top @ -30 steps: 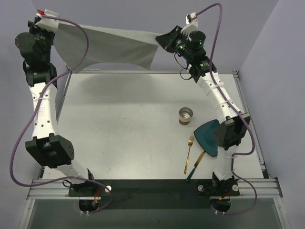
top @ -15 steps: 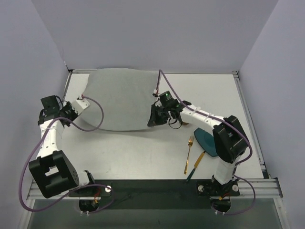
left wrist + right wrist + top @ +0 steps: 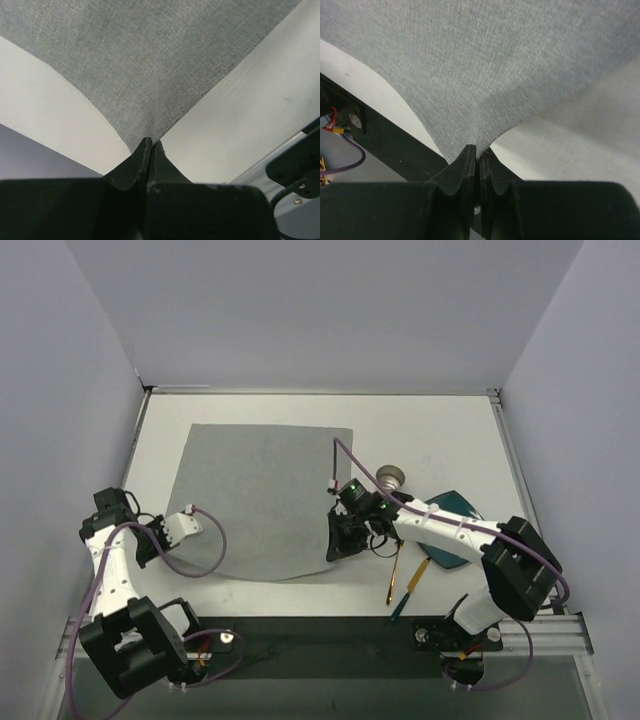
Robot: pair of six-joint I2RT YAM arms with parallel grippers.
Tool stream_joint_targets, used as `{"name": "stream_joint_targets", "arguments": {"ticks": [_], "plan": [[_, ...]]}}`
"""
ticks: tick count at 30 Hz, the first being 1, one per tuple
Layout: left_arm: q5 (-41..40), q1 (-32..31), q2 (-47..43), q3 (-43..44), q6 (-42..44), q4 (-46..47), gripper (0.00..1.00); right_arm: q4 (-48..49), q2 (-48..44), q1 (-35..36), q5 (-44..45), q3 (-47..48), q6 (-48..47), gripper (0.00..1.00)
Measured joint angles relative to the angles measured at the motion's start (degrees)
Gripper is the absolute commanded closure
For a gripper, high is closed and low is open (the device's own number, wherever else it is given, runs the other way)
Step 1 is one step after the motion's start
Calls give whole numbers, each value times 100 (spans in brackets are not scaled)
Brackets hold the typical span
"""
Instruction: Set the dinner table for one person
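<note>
I have my left gripper [image 3: 151,142] and right gripper [image 3: 477,149] each pinched tight on a near corner of the grey square cloth mat [image 3: 265,495], to spread it flat on the white table [image 3: 450,435].

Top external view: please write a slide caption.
The left end effector and the right end effector hold the near corners of the grey cloth mat on the dinner table.
</note>
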Motion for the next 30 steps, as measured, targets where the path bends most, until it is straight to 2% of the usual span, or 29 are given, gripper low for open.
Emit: {"name": "stream_joint_targets", "arguments": {"ticks": [6,8,9,10,12,13,19,22,23,26,30], "plan": [[-122,61,-278,-127,450,-739,98,-166,-376,181,35,-509,197,100],[-122,61,-323,-157,518,-881,83,-205,-374,199,33,-612,256,89],[-122,61,-337,-162,546,-929,67,-229,-374,219,35,-640,275,79],[-122,61,-354,-164,579,-988,60,-238,-374,227,52,-673,306,67],[-125,68,-398,-164,636,-1143,48,-256,-391,251,107,-743,398,60],[-131,68,-431,-164,640,-1237,46,-289,-413,264,151,-776,435,56],[-192,68,-649,26,422,-1672,43,-968,-1025,420,647,-822,625,51],[-50,68,-516,525,105,-1775,32,-1493,-1401,466,999,-605,619,45],[107,68,-420,719,-74,-1779,32,-1624,-1473,472,1163,-463,595,44],[649,-79,-37,1084,-994,-1480,37,-1862,-1482,271,1561,166,402,46],[544,-1134,518,929,-2874,-168,40,-1860,-898,-192,1856,975,92,46]]}}
